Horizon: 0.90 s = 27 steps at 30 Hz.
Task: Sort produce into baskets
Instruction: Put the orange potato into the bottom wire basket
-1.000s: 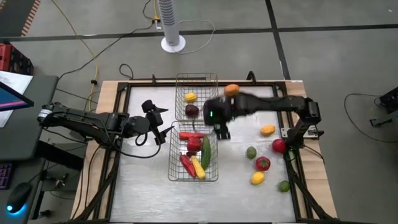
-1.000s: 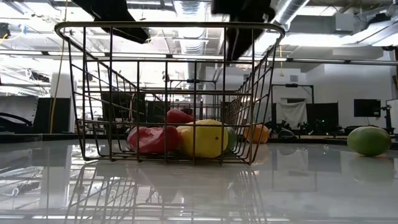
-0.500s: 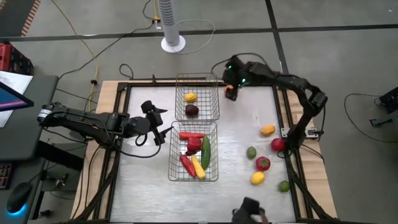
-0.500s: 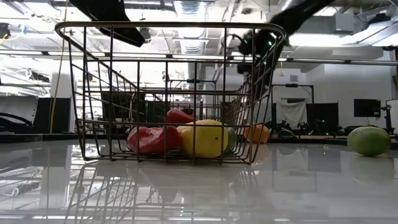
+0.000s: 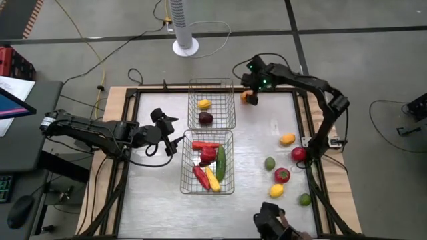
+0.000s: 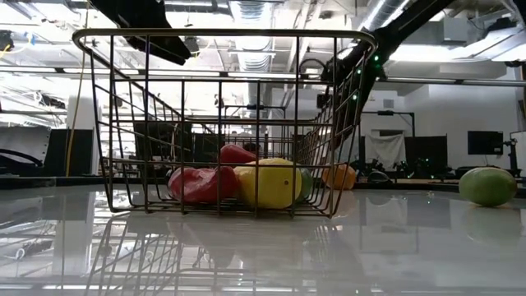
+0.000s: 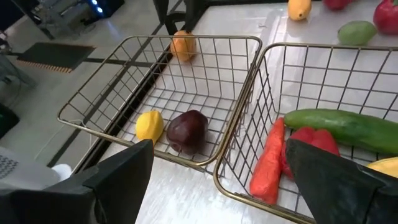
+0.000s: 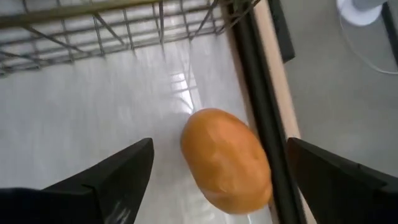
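Two wire baskets stand end to end in the middle of the table. The far basket (image 5: 227, 107) holds a lemon (image 7: 149, 124) and a dark plum (image 7: 188, 129). The near basket (image 5: 230, 167) holds red peppers (image 7: 270, 162), a cucumber (image 7: 348, 127) and a yellow piece. An orange (image 8: 227, 158) lies on the table by the far edge rail. My right gripper (image 5: 248, 93) hangs over it, open, a finger on either side, not touching. My left gripper (image 5: 172, 130) waits open to the left of the baskets.
Loose produce lies on the table's right side: a lemon (image 5: 287, 139), a lime (image 5: 269, 163), two tomatoes (image 5: 298, 155) (image 5: 282, 175), another lemon (image 5: 276, 191) and a lime (image 5: 305, 199). A black frame rail (image 8: 261, 118) runs right beside the orange. A dark thing (image 5: 270, 223) shows at the near edge.
My right gripper has swung from above the baskets toward the table's far edge and come down over the orange. A dark thing has come into view at the near edge. The produce and the baskets have stayed where they were.
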Each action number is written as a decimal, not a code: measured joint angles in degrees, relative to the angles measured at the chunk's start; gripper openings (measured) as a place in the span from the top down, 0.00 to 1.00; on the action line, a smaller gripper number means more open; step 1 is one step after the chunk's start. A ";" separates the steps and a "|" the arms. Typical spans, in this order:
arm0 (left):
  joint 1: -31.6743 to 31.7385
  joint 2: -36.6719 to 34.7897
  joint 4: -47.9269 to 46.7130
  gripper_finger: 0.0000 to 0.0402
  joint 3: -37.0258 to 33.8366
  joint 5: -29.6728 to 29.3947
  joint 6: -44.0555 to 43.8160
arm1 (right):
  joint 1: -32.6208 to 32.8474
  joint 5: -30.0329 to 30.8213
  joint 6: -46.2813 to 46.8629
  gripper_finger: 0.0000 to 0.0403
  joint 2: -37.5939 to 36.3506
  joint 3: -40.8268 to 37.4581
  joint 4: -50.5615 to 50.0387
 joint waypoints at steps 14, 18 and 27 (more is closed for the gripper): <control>-0.07 0.00 -2.34 0.12 0.00 2.91 -1.49 | -0.59 10.64 -3.98 0.06 10.61 -0.04 -1.60; -0.07 0.00 -2.64 0.12 0.00 2.84 -1.51 | -0.44 10.82 -4.23 0.15 10.64 0.02 -1.60; -0.07 0.00 -3.68 0.12 0.00 3.72 -2.64 | 2.29 17.20 -1.55 0.28 9.92 1.08 -10.28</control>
